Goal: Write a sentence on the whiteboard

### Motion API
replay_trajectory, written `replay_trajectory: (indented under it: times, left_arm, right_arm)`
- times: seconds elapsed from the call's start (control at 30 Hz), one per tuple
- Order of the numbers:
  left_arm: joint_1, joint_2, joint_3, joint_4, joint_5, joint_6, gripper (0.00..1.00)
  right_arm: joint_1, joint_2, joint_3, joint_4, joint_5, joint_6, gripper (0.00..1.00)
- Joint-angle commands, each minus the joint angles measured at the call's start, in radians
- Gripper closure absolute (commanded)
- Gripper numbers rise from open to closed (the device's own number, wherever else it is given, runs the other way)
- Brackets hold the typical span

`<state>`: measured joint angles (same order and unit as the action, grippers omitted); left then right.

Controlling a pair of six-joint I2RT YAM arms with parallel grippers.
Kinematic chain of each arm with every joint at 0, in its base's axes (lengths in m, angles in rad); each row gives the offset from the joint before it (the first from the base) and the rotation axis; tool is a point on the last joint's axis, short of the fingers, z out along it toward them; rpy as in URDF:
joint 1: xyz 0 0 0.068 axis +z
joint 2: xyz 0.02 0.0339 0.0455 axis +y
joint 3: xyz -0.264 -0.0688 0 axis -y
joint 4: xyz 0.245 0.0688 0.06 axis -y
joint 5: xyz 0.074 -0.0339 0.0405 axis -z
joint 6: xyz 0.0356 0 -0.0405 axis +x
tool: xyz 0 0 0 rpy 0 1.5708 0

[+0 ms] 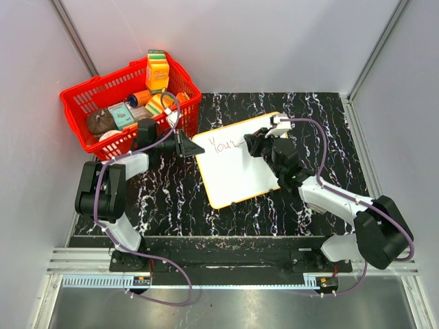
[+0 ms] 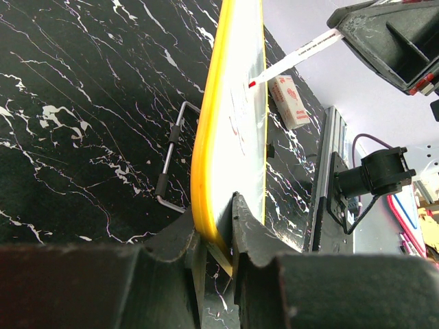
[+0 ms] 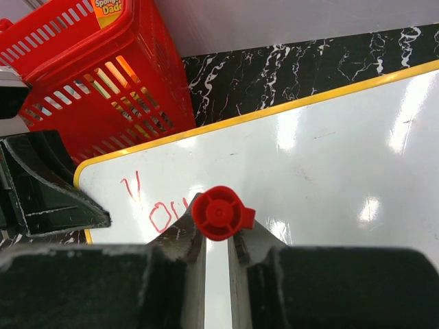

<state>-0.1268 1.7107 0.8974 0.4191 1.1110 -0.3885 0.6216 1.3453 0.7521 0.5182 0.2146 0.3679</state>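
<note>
Seen from above, a whiteboard (image 1: 236, 175) with a yellow rim sits at an angle on a black marbled table (image 1: 309, 116), just right of a red basket (image 1: 72, 113) full of groceries. The left gripper (image 1: 186, 146) meets the board's left edge. The right gripper (image 1: 255, 144) is over the board's upper middle, just right of red lettering (image 1: 223, 145) reading "Your".

From the left wrist, the board appears edge-on, its yellow rim pinched tight between the left gripper's fingers. A white marker (image 2: 298, 55) slants down from the right gripper, its red tip touching the board's face. A small white block (image 2: 288, 101) lies on the table beyond.

From the right wrist, the right gripper's fingers are clenched on the marker's red end. The board lies directly below, and the lettering is just left of the marker.
</note>
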Motion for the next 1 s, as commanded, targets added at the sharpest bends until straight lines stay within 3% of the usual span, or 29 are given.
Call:
replay_trajectory:
  times: [0.0,0.97]
  left_arm:
    - [-0.053,0.043,-0.023,-0.048,-0.051,0.204,1.0]
    - [-0.056,0.041,-0.023,-0.052,-0.053,0.209,1.0]
  right_arm:
    - [-0.006,-0.023,-0.008,0.002,-0.001,0.009,1.0]
    - [-0.011,0.032,0.096,0.019,0.052,-0.021,1.0]
